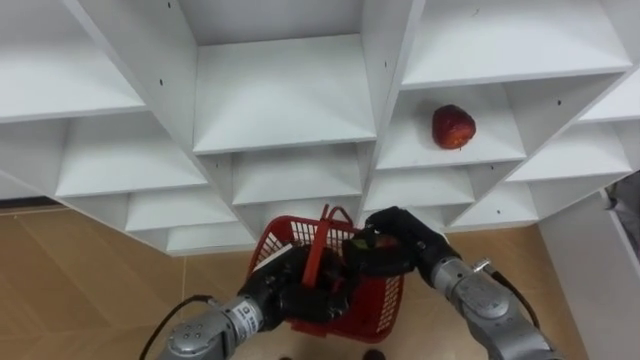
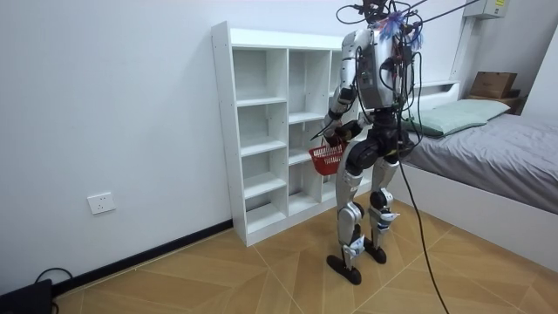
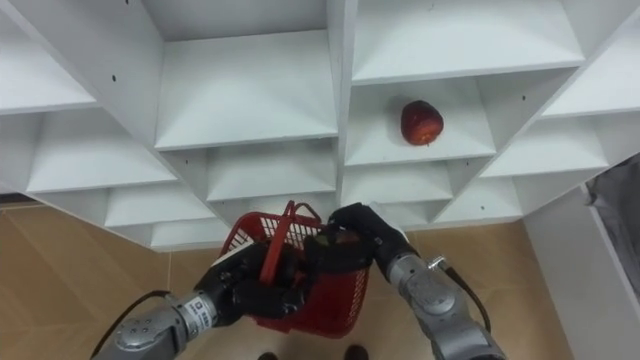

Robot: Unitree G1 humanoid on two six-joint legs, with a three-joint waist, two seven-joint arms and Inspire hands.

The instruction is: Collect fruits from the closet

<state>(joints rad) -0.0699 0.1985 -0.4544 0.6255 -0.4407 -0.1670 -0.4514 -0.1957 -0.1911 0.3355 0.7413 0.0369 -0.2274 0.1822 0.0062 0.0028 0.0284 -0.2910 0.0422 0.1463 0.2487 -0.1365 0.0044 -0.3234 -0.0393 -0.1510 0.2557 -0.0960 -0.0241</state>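
**Item Count**

- Apple (image 1: 453, 127): one, on a shelf.
- Basket (image 1: 383, 300): one, red.
- Shelf unit (image 2: 261, 131): one, white.
- Robot hands at the basket: two, the left hand (image 1: 292, 288) and the right hand (image 1: 400, 245).
- Bed (image 2: 497, 148): one.
- Wall socket (image 2: 101, 203): one.

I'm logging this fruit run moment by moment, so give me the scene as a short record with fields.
robot position: standing in front of the white shelf unit
left hand: curled around the handle of the red basket, holding it up below the shelves
right hand: over the basket's opening; whether it holds anything cannot be told
red apple: lying alone on a shelf in the right column, untouched
basket handle: raised, in the left hand
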